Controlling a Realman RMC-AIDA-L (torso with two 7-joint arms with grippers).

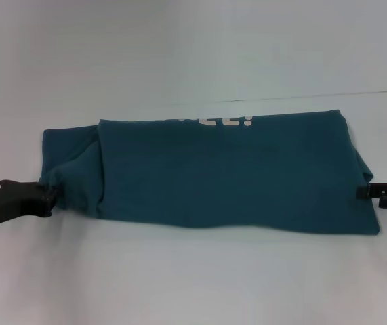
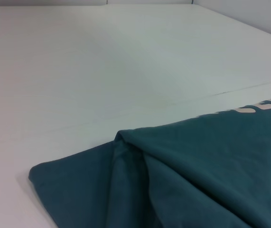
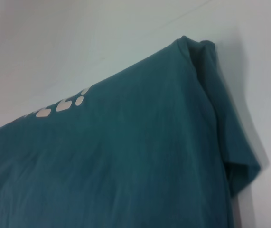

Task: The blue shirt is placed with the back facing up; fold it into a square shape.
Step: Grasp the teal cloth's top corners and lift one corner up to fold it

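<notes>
i'm mid-fold, my left gripper [image 1: 49,195] and right gripper [image 1: 367,192] at the shirt [image 1: 227,176] ends, the right one's grip unclear; next, fold crosswise.

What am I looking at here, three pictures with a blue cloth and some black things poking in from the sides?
This is a two-armed robot folding a blue shirt on a white table. The wide picture comes from a camera on its head, looking down. The other two come from cameras on its wrists, each close above one end of the shirt.

The shirt is already folded into a long band, with a bit of white lettering showing along the far edge. The black parts are the arms' tips: the left end effector sits at the shirt's left end, apparently pinching the cloth, and the right end effector sits at the right end. Whether that one grips is unclear.
</notes>
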